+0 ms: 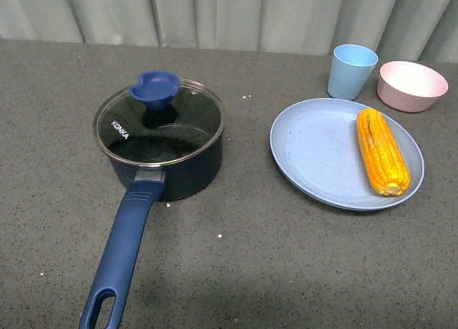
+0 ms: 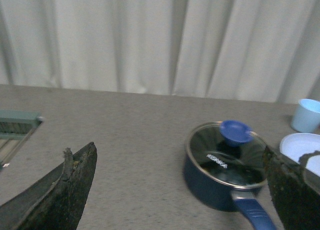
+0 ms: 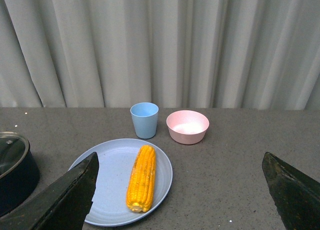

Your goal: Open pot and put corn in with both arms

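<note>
1. The pot (image 1: 192, 173), lid (image 1: 172, 132) on, sits centre left in our front view; the corn (image 1: 383, 151) lies on the plate (image 1: 315, 150) at right.
2. Our left gripper (image 2: 175, 152) gapes wide, empty, pot ahead.
3. Our right gripper (image 3: 180, 157) gapes wide, empty, corn ahead.

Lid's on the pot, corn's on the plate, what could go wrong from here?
The small blue knob on the glass lid gives the left fingers little to hold; it could slip. The yellow-orange corn cob is round and might roll on the light-blue plate when pinched. The long blue handle of the dark navy pot points toward the robot; an arm could bump it.
</note>
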Motion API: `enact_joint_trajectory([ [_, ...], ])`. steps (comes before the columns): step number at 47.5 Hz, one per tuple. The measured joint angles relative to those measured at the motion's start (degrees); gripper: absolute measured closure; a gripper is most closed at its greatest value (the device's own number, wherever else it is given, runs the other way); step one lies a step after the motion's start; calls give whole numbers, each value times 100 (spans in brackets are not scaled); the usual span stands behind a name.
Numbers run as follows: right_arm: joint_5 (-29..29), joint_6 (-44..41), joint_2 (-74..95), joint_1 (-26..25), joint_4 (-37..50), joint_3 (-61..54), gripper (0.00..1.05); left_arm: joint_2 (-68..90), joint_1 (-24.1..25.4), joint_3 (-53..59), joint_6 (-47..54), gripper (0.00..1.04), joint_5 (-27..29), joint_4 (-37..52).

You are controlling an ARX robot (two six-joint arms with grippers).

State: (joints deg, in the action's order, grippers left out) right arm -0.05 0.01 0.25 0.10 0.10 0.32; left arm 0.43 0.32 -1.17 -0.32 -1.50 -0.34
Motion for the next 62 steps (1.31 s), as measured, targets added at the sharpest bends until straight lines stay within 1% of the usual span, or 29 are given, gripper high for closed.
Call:
enact_joint_trajectory([
  [2, 2, 0, 0, 0, 0, 0, 9, 87, 140, -17, 2, 6, -507, -127],
  [4, 2, 0, 0, 0, 0, 0, 9, 251, 208, -17, 2, 6, -848, -120],
  [5, -9, 0, 0, -2, 0, 0, 9, 492, 214, -17, 0, 6, -925, -46],
  [9, -2, 0, 0, 0, 0, 0, 9, 1285, 33, -37, -70, 6, -695, 444],
  [12, -2, 0, 0, 0, 0, 0, 9, 2218, -315, -111, -133, 6, -356, 1165],
  [13, -2, 0, 0, 0, 0, 0, 9, 2653, -466, -162, -179, 6, -245, 1532],
  [14, -2, 0, 0, 0, 0, 0, 9, 2859, -531, -188, -197, 6, -188, 1709],
  [18, -4, 0, 0, 0, 0, 0, 9, 4417, -909, -444, -376, 6, 55, 2999],
  [20, -2, 0, 0, 0, 0, 0, 9, 5213, -1067, -610, -413, 6, 151, 3606],
  [21, -2, 0, 0, -2, 0, 0, 9, 5425, -1115, -660, -415, 6, 177, 3716],
  [23, -2, 0, 0, 0, 0, 0, 9, 6131, -1274, -831, -428, 6, 205, 4247],
  [29, -2, 0, 0, 0, 0, 0, 9, 7733, -1685, -1410, -354, 6, 278, 5090],
  [35, -2, 0, 0, -2, 0, 0, 9, 8926, -1853, -2037, -131, 6, 188, 5440],
  [47, -4, 0, 0, 0, 0, 0, 9, 10406, -1985, -3230, 11, 6, 319, 5434],
  [62, -2, 0, 0, 0, 0, 0, 9, 11263, -1893, -4037, -2, 6, 413, 5333],
])
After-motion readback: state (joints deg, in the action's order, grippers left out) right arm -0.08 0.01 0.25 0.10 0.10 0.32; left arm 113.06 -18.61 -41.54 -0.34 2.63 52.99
